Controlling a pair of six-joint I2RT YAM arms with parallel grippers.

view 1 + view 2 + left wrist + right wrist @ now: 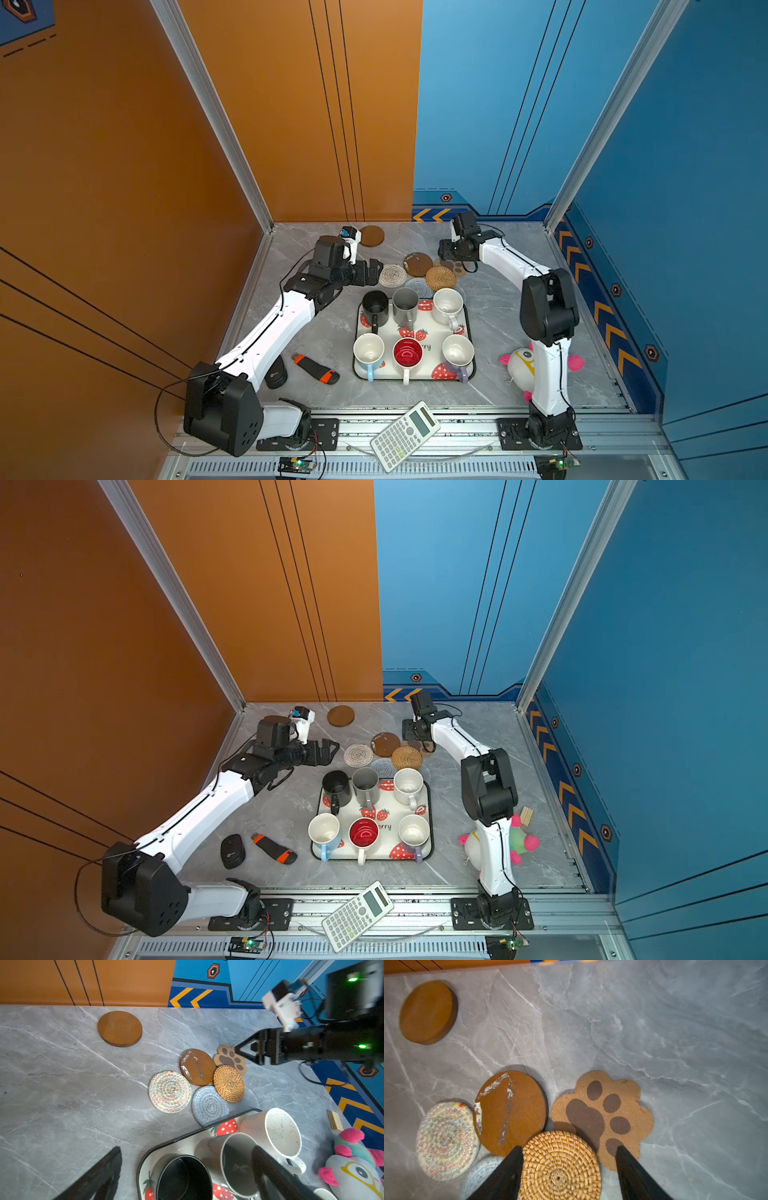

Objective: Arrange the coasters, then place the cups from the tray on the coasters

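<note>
Clearly, the right pincer (569,1148) stood open over the tan woven coaster (560,1167), holding nothing, with the paw coaster (602,1115) just beside it. The left pincer (374,272) was open also, left of the coasters (392,275). All six mugs (407,352) stood on the tray (415,379), nearer than the coasters.

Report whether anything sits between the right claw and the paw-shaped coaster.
Nothing stands between them: the right claw is open and right at the paw-shaped coaster. However, the tan woven coaster overlaps one edge of it, and in the right wrist view it lies between the claw's fingers, so a grab there would probably disturb it too.
</note>
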